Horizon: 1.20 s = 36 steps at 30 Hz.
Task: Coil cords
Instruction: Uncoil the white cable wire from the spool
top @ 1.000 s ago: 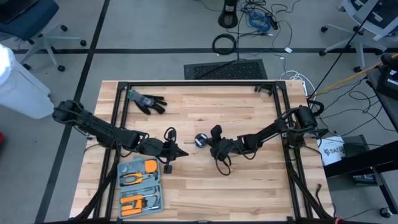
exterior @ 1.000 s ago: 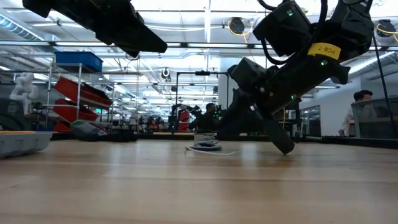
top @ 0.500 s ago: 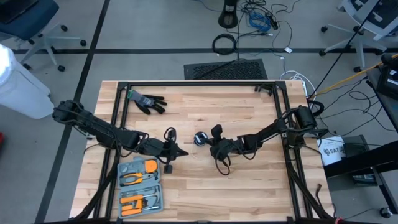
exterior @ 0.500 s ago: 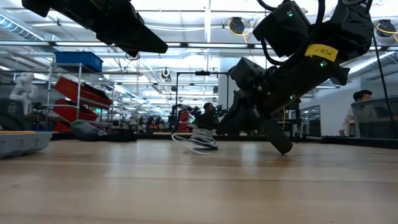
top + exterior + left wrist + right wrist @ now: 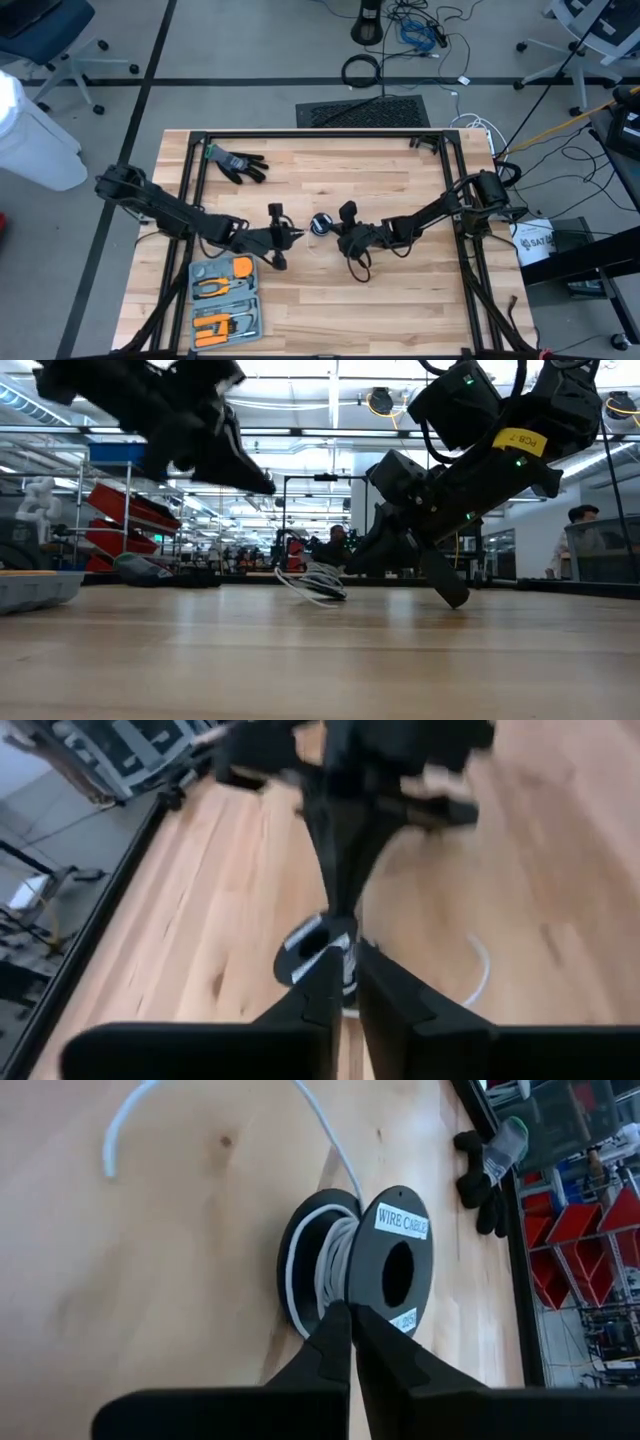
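spool (image 5: pixel 360 1270) w/ white cord just ahead of shut right gripper (image 5: pixel 345 1312) tips.

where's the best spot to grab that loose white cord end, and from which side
Probably just behind the free tip of the white cord, from above, jaws across it: that stretch lies flat on bare wooden table, clear of the black spool the right gripper pinches.

Grey floor (image 5: pixel 250 50) surrounding a pale wooden table (image 5: pixel 320 180) — black cables (image 5: pixel 415 30) lying loose, office chair (image 5: pixel 45 40) standing at one corner. Beyond: red bins (image 5: pixel 120 515) sitting on shelving, ceiling strip lights (image 5: pixel 300 405) glowing overhead.
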Motion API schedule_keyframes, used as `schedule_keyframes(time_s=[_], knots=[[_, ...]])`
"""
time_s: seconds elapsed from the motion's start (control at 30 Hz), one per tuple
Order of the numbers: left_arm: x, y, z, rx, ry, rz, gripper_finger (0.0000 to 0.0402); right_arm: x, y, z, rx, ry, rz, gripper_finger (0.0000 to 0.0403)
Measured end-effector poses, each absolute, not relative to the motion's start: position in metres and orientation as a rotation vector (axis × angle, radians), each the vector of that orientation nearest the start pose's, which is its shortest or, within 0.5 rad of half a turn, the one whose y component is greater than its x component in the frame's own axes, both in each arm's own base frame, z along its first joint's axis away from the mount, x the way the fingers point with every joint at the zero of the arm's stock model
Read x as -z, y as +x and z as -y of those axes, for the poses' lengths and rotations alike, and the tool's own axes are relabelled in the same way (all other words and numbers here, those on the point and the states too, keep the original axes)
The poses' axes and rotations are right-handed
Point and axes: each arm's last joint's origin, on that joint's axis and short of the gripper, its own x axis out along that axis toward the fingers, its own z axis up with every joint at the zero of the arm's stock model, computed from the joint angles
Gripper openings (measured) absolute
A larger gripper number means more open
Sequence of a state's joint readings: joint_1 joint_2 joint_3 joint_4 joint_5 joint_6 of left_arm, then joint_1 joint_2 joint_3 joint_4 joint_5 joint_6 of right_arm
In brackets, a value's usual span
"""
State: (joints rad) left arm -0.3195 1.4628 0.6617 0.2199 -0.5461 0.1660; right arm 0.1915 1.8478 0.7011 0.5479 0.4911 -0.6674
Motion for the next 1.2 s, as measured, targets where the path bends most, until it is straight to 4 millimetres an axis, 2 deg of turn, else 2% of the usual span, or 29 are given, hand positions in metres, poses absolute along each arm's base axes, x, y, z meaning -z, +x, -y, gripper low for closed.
schedule_keyframes(time_s=[0.13,0.3,0.67,1.0,1.2], knots=[[-0.168,0.283,0.076,-0.237,0.438,-0.53,0.0073,-0.111,0.32,-0.053,0.082,-0.841,-0.632,0.0],[-0.162,0.292,0.075,-0.256,0.487,-0.48,0.0077,-0.118,0.318,-0.059,0.082,-0.798,-0.606,0.0001],[-0.164,0.294,0.077,-0.186,0.45,-0.474,0.0077,-0.12,0.316,-0.061,0.101,-0.706,-0.617,0.0001],[-0.16,0.295,0.063,-0.195,0.435,-0.521,0.0077,-0.12,0.316,-0.061,0.102,-0.709,-0.618,0.0001],[-0.149,0.298,0.06,-0.141,0.433,-0.559,0.0077,-0.12,0.316,-0.06,0.104,-0.708,-0.619,0.0001]])
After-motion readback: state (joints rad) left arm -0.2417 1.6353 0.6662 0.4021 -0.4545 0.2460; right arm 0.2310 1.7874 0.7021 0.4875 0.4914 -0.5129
